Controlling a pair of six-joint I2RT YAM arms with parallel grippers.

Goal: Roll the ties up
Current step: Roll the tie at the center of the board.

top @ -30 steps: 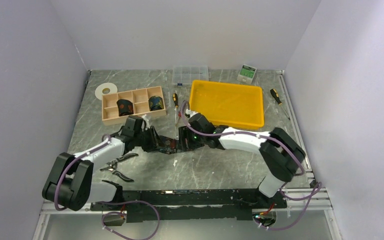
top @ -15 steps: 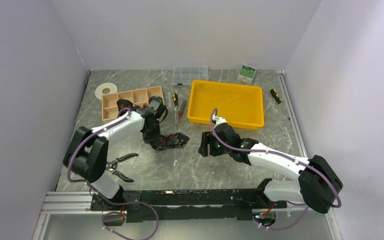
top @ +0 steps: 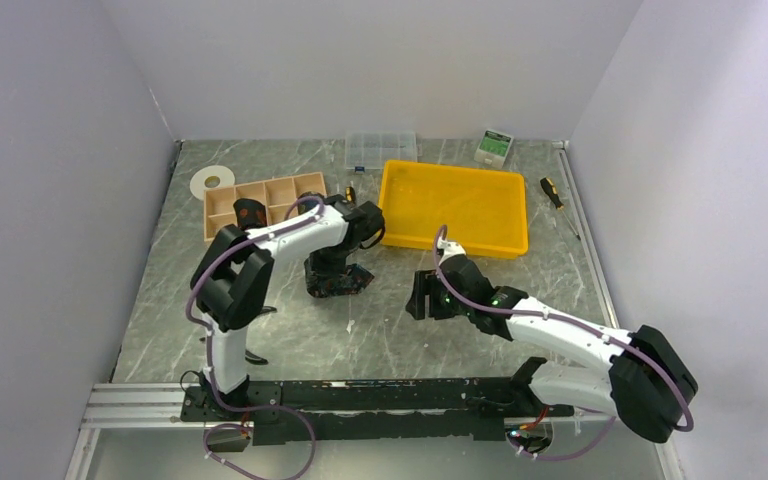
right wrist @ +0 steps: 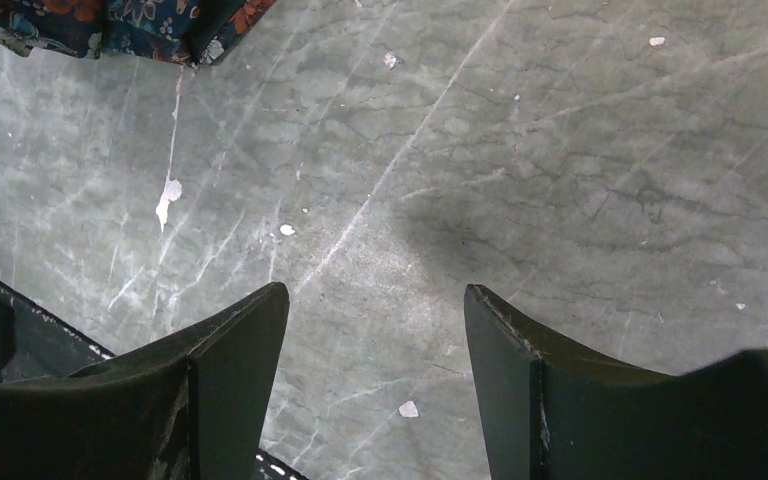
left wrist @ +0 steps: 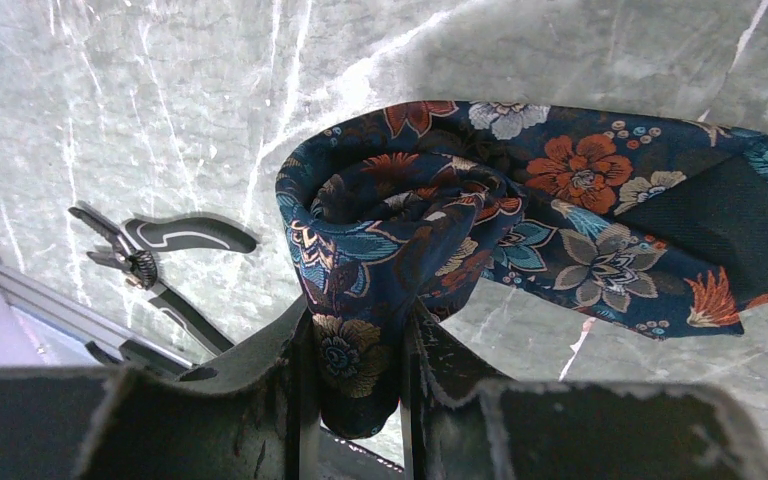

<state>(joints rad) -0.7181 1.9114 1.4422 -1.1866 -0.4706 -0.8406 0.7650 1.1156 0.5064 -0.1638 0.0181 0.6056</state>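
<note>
Top external view: three ties show. Two rolled ties sit in a wooden box [top: 265, 184]. The other tie [top: 345, 281] lies mid-table, its long axis left to right and its free end toward the right gripper [top: 422, 297].

Left wrist view: the left gripper [left wrist: 355, 380] pinches that tie's coiled end, the tail running right. One pair of pliers [left wrist: 175, 235] lies nearby.

Right wrist view: the fingers are spread, holding nothing.

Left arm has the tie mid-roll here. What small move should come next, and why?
Probably one more wrap. The left gripper has its jaws pinched on the coiled core of the floral tie, but the wide end lies flat and unrolled on the table. The right gripper, open over bare table, could move in to press that end onto the coil.
</note>
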